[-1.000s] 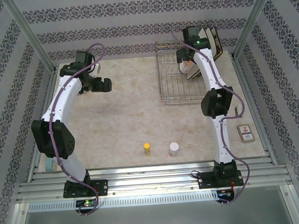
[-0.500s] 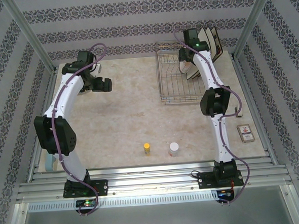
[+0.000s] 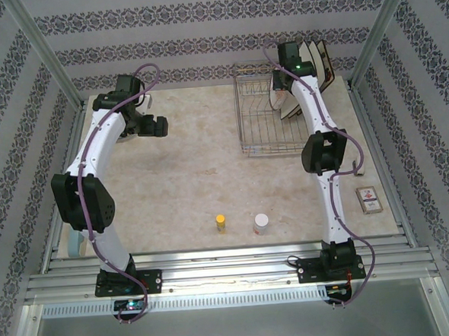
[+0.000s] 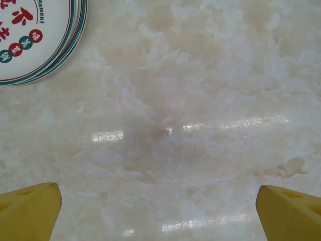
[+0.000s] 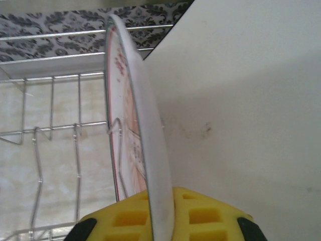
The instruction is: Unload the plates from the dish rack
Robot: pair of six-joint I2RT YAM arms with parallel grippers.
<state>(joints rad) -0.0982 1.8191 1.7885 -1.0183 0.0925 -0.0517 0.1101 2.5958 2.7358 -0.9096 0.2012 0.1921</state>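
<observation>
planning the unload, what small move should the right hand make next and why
Probably lift straight up: the right hand is shut on the round white red-patterned plate, which stands on edge between prongs of the silver wire dish rack.

Cream marble with cloudy white veins covers the table (image 3: 202, 169); the walls (image 3: 202, 44) are white with dark damask bands. The dish rack (image 3: 262, 128) is silver wire. The left arm (image 3: 94, 157) and right arm (image 3: 329, 200) are white with black joints and purple cables. The left gripper (image 4: 160, 208) has yellow fingertips (image 4: 27, 211); the right gripper (image 5: 163, 221) has yellow pads (image 5: 125, 221) edged black. The stacked plates (image 4: 35, 35) are white, ringed green and red, with red characters. The round plate (image 5: 153, 165) is white, patterned orange-red; the square plate (image 5: 241, 100) shows plain cream. The near bottle (image 3: 221, 223) is yellow
</observation>
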